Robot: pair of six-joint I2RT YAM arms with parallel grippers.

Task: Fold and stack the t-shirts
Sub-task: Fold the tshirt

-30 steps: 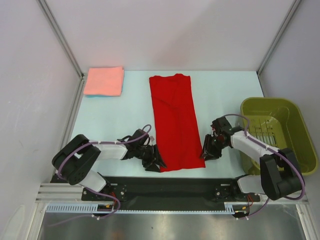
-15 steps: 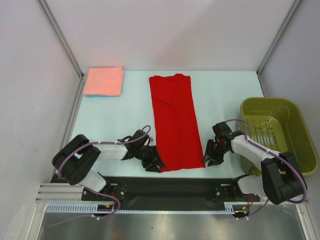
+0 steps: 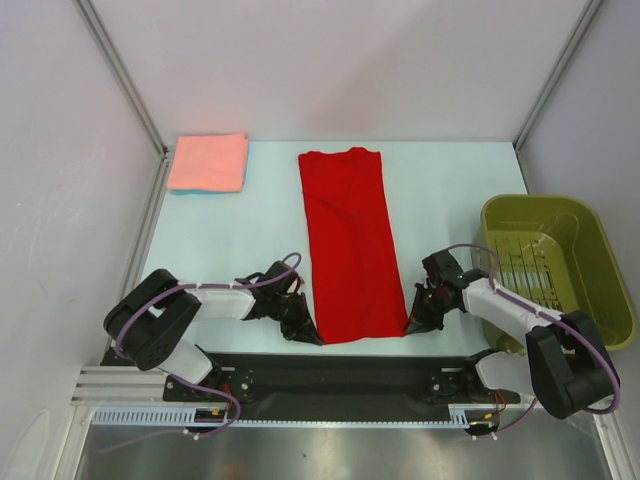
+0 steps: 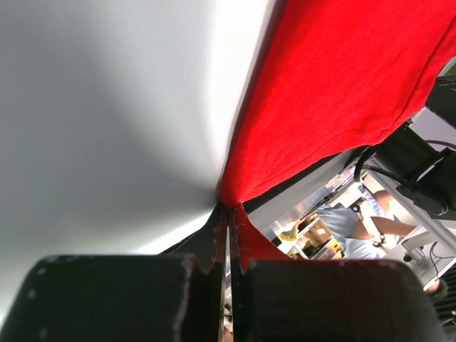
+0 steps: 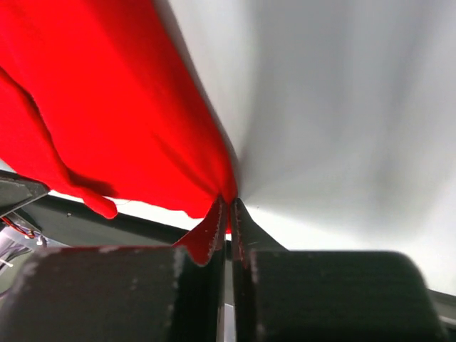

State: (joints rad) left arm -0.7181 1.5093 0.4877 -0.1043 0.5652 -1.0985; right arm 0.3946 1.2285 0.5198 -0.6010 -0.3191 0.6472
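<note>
A bright red t-shirt, folded into a long strip, runs from the table's back toward its front edge. My left gripper is shut on the strip's near left corner, and the left wrist view shows that red cloth pinched at the tips. My right gripper is shut on the near right corner, where red cloth meets the tips. A salmon-pink t-shirt, folded with a thin light-blue edge, lies at the back left.
An olive-green plastic basket stands at the right edge of the pale table, close behind my right arm. White walls and metal frame posts enclose the back and sides.
Both grippers have closed on the red shirt's near corners. The right gripper slid nearer the front edge and in to the right corner; the left one shifted slightly onto the left corner.
</note>
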